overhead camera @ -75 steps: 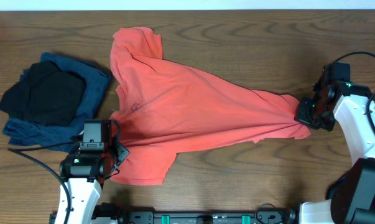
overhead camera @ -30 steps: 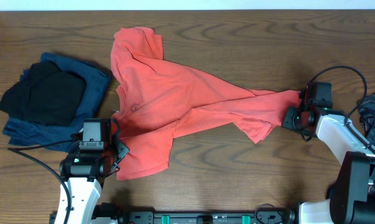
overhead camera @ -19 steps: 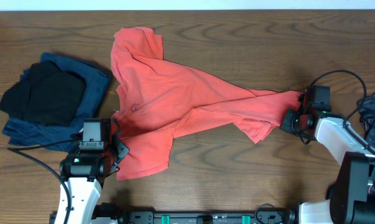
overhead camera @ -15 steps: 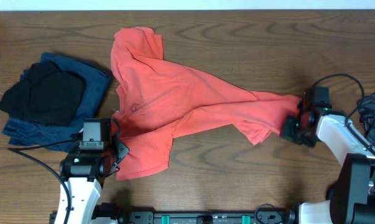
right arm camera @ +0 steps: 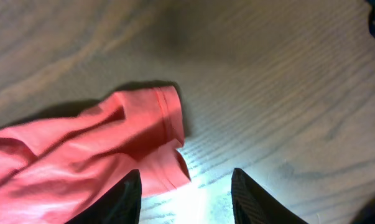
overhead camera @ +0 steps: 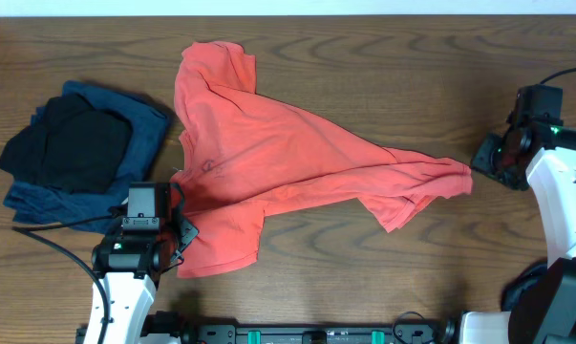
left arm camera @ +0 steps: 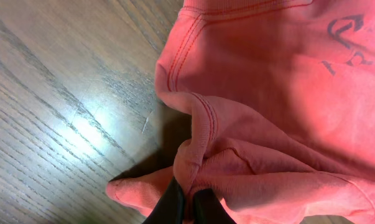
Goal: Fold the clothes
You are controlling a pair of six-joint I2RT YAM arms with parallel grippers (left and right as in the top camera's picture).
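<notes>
Roughly L-R runs T-shirt [overhead camera: 268, 158]; L gripper [left arm camera: 186, 202] pinches it, R gripper [right arm camera: 186, 180] wide.

Left pincer [left arm camera: 188, 202] clamps a coral T-shirt [left arm camera: 280, 93] fold above the table [left arm camera: 56, 112]

The right gripper [overhead camera: 482, 159] has let go of the coral-red cotton T-shirt [overhead camera: 268, 158]. Its black fingers [right arm camera: 122, 198], clamped on the shirt's drawn-out right end [overhead camera: 454, 178] half a second ago, are now spread apart and stand clear, just to the right of that end. The freed end has dropped slack, and the shirt no longer lies taut.
</notes>
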